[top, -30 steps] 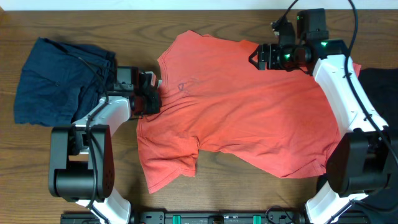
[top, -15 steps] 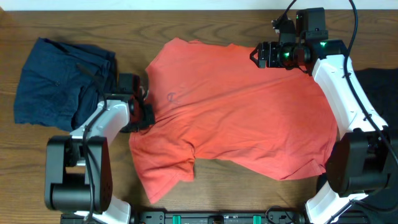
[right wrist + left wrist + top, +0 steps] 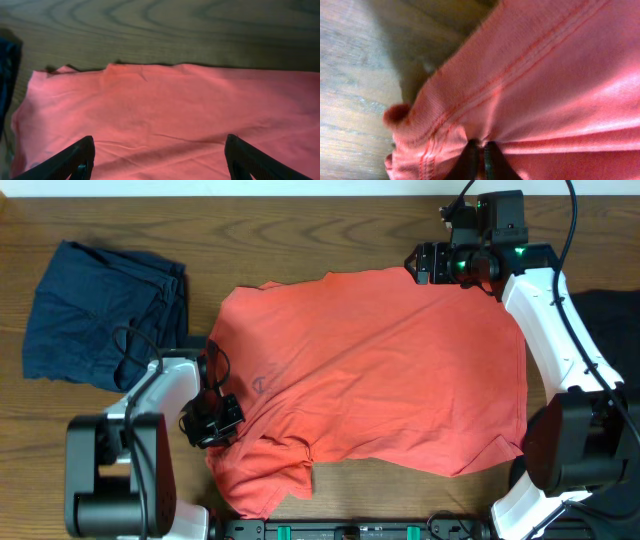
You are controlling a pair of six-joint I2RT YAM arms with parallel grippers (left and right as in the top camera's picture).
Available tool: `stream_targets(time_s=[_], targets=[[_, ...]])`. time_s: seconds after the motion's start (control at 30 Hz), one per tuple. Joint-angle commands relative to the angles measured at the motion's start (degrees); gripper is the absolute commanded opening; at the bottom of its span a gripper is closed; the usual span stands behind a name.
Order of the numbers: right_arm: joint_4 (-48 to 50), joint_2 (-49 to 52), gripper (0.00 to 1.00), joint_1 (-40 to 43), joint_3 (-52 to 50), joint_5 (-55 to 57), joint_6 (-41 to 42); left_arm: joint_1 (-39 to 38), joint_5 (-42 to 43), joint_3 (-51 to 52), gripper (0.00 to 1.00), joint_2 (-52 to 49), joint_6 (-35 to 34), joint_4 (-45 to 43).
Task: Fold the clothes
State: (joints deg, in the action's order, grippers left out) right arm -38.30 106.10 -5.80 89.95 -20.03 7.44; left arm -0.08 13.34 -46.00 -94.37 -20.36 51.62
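My left gripper [image 3: 479, 159] has its fingertips pressed together on a stitched hem of the salmon-red T-shirt [image 3: 555, 75], and the fabric bunches into a fold just above the pinch. In the overhead view that gripper [image 3: 212, 418] sits at the shirt's left edge. A second ago it was up beside the neckline. It has since swung toward the near edge of the wooden table [image 3: 300, 230] and dragged that edge along.

My right gripper [image 3: 157, 150] has its fingers [image 3: 75, 162] spread wide, with cloth lying flat between and beyond them. From overhead it [image 3: 425, 262] hangs at the shirt's far right corner, slightly farther back than before.

The T-shirt [image 3: 380, 370] lies across the middle of the table. It is farther left and closer to the table's near edge than it was, and its far edge is now nearly straight. Long diagonal creases run across it, a small dark mark shows near the left side, and one sleeve is crumpled at the near-left corner.

A dark blue garment [image 3: 95, 310] lies bunched at the far left, close to the shirt. A black cloth [image 3: 610, 320] shows at the right edge.
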Motion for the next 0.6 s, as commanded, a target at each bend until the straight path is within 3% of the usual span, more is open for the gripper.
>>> stream_targets(time_s=[0.0,0.1,0.2,0.37,0.57], targets=[[-1.2,0.4,0.82,-0.2,-0.1,3.8,0.7,0.0,0.3,-1.8,0.31,6.0,2.8,0.6],[-2.1,0.4,0.85,0.6,-0.1,5.1,0.7,0.0,0.3,-4.4,0.41,11.2,4.9,0.6],[-2.3,0.4,0.83,0.9,-0.1,5.0,0.6,0.0,0.4,-7.1,0.43,15.7,6.8,-2.0],[-4.5,0.4,0.76,0.0,-0.2,2.4,0.6,0.0,1.0,-7.6,0.42,19.0,9.7,-18.1],[-7.6,0.4,0.73,-3.5,-1.1,1.8,0.6,0.0,5.7,-8.8,0.42,12.0,12.7,-34.0]])
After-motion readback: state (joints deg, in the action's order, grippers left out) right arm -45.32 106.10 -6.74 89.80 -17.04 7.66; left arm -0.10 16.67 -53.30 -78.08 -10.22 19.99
